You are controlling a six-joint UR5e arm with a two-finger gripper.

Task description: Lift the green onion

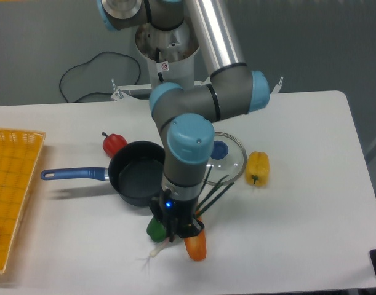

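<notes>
Our gripper (175, 232) hung high over the front part of the table, its fingers closed on the green onion (194, 212) somewhere along the stalk's middle, though the wrist hid the exact point of contact. The white bulb end with its wispy roots trailed down to the left of the fingers and looked well clear of the table (311, 215), while the dark leaves fanned up and to the right from behind the wrist. We judged the middle hold a sensible one for so long and limp a thing, since it kept both ends from dragging.

Just beside the fingers on the left sat the green bell pepper (154, 229), half hidden by the tool, and on the right the orange carrot-like vegetable (196, 246) lay below them, too far down for either to be nudged. Behind the arm stood the dark saucepan (135, 174) with its blue handle, and the glass lid (228, 157) lay beside it to the right, apart from the pan. The yellow pepper (257, 168) lay near the lid, the red pepper (113, 143) behind the pan, and the yellow basket (12, 184) well apart at the left edge. To us, the pick appeared to be under way.
</notes>
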